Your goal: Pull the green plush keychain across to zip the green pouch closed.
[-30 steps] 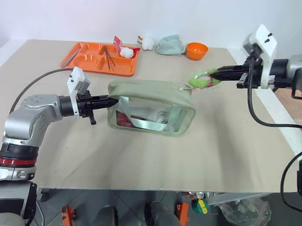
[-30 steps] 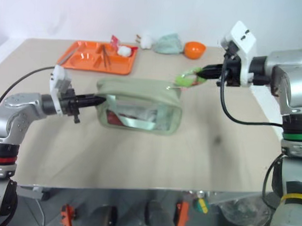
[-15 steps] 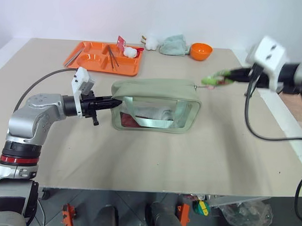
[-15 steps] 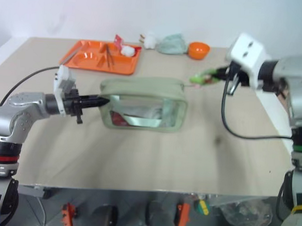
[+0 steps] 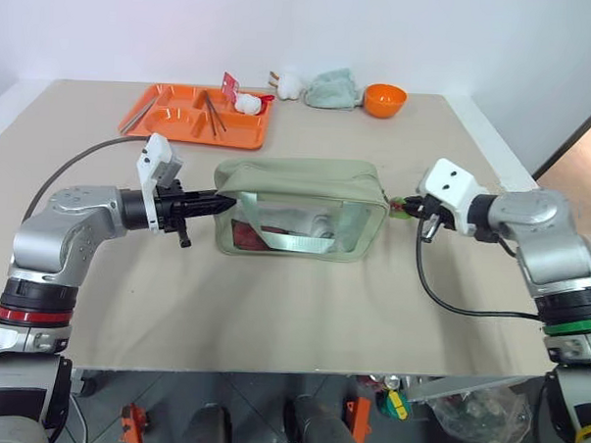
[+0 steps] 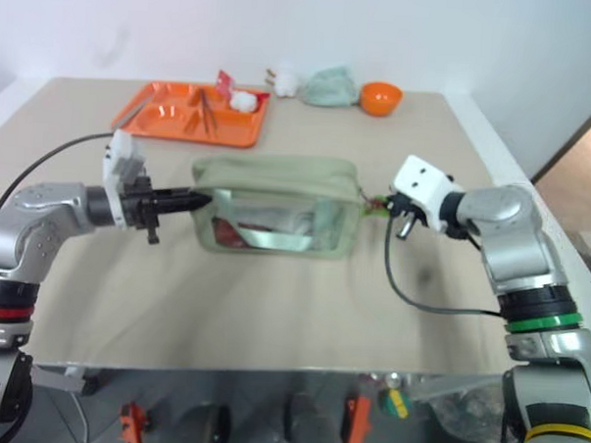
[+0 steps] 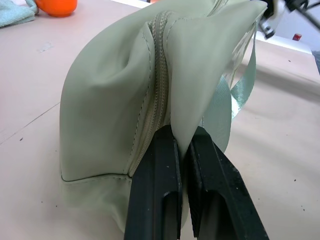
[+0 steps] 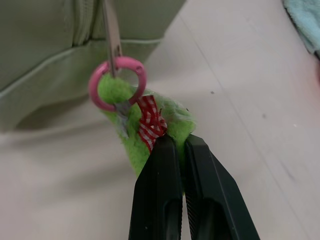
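The green pouch (image 5: 301,207) stands on the table's middle, its top zipper (image 7: 159,95) running closed along its length. My left gripper (image 5: 223,201) is shut on the fabric at the pouch's left end (image 7: 200,95). The green plush keychain (image 8: 150,127), fuzzy lime green with a pink ring and a red checked ribbon, hangs off the zipper pull at the pouch's right end. My right gripper (image 8: 181,145) is shut on that keychain (image 5: 406,204), low over the table just right of the pouch.
An orange tray (image 5: 172,118) with utensils sits at the back left. A pale teal cloth (image 5: 333,88) and an orange bowl (image 5: 384,99) lie at the back. The table's right edge (image 5: 504,162) runs close behind my right arm.
My right gripper has come down with the keychain from above the pouch's right end to table height beside it. The pouch has settled level. The left gripper has kept its hold.
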Motion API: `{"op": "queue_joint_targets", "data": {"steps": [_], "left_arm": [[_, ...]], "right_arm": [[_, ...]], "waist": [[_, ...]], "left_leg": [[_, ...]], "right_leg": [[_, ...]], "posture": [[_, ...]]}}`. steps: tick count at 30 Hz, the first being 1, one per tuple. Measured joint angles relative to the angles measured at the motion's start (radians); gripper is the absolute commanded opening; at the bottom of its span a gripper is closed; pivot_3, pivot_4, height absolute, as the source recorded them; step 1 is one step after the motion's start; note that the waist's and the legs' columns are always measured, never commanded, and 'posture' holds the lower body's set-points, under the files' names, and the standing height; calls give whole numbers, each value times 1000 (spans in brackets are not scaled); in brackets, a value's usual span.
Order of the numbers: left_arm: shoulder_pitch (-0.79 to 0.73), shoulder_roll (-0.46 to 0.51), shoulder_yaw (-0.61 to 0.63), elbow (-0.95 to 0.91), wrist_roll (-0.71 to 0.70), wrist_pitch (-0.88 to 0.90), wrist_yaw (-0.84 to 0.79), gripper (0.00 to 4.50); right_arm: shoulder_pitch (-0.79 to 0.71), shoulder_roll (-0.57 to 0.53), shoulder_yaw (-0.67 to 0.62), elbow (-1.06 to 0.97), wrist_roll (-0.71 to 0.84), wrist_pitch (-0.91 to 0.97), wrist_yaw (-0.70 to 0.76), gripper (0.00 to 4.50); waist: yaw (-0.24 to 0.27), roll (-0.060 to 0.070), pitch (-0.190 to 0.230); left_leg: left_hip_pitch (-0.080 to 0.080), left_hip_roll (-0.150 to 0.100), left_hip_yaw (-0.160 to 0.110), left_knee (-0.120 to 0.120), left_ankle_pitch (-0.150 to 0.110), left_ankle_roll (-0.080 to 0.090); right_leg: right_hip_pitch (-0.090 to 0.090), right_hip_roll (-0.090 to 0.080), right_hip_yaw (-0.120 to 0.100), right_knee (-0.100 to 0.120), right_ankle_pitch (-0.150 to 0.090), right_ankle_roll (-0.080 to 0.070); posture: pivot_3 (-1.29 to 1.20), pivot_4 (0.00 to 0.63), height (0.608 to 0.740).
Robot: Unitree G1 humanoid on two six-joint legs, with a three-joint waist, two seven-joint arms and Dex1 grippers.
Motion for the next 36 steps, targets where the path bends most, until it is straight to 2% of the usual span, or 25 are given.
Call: {"op": "queue_joint_targets", "data": {"steps": [7, 12, 20, 22, 26, 33, 36], "left_arm": [[0, 1, 0, -1, -1, 2, 1, 0], [7, 8, 13, 1, 0, 15, 9, 0], [16, 4, 28, 0, 0, 18, 26, 0], [17, -1, 34, 2, -1, 20, 39, 786], [16, -18, 39, 5, -23, 52, 54, 2029], [22, -14, 93, -20, -83, 109, 76, 4432], [53, 12, 123, -66, -94, 128, 92, 4473]], "right_arm": [[50, 43, 29, -47, -32, -8, 8, 17], [118, 60, 58, -159, -49, 17, 45, 17], [77, 78, 29, -155, -14, 118, 66, 17], [40, 78, -18, -148, 38, 172, 77, 695], [-43, 61, -145, -165, 189, 309, 130, 1963], [-65, -6, -243, -190, 339, 445, 167, 4391], [-60, -58, -265, -214, 384, 481, 188, 4453]], "waist": [[-1, 0, 0], [-8, -1, -1], [-9, -1, -1], [-9, -1, -1], [-6, -1, -1], [0, -1, -1], [-1, -1, -1]], "left_leg": [[0, 0, 0, 0, 0, 0], [2, 4, 0, 0, 0, 0], [3, 9, -1, 0, 2, -3], [3, 9, -1, 0, 2, -3], [1, 9, -2, 0, 2, -3], [0, 9, -1, 0, 1, -2], [0, 9, -1, -1, 1, -2]], "right_leg": [[0, 0, 0, 0, 0, 0], [1, 4, 0, 0, 1, -2], [1, 10, -1, 1, 5, -8], [1, 10, -1, 1, 5, -8], [0, 10, -2, -1, 5, -8], [-1, 9, -2, -1, 4, -8], [-1, 9, -1, -1, 4, -8]], "posture": [[0, 150, 740], [0, 150, 740], [0, 150, 740], [0, 150, 740], [0, 150, 740], [0, 150, 740], [0, 150, 740]]}}
